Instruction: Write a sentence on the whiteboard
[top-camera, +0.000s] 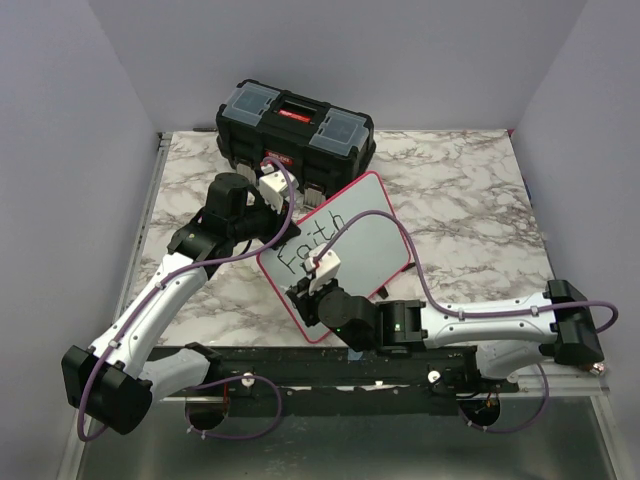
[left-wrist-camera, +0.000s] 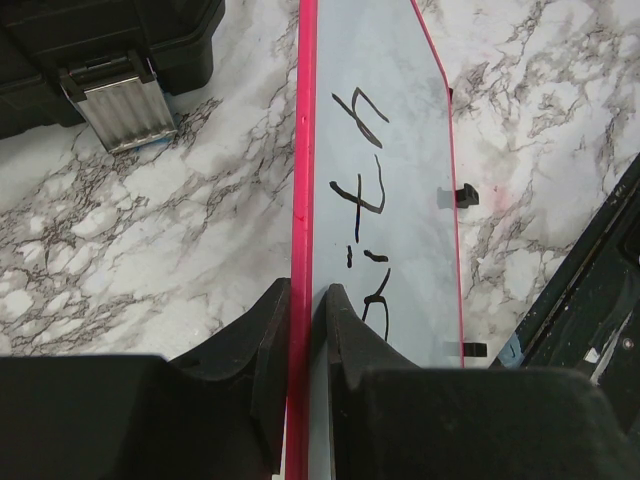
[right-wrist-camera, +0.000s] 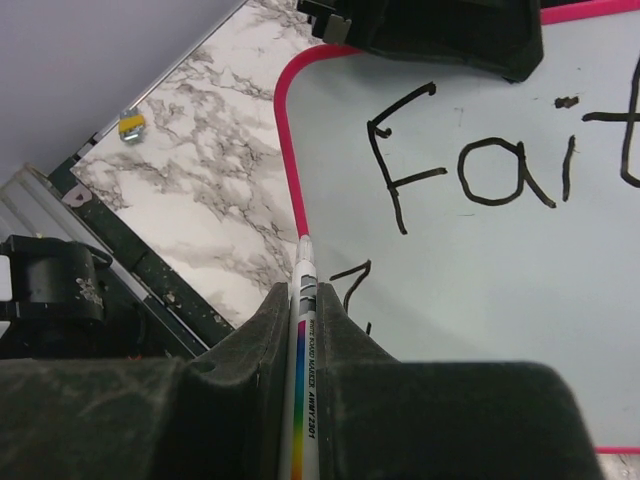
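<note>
Glossy, red-rimmed white whiteboard, rim pinched by left gripper: black handwritten lettering "Faith" done, remainder barely begun; right gripper, at board's 7 o'clock, clamps white rainbow-striped marker.

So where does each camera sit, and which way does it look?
Top external: high behind the robot, looking down on the marble table, glossy white red-rimmed whiteboard and black toolbox; left arm and right arm show.
Left wrist: looks along the left gripper, shut on the whiteboard's rim.
Right wrist: looks along the right gripper, shut on a white marker.
Shared: all show the black handwritten lettering.
</note>
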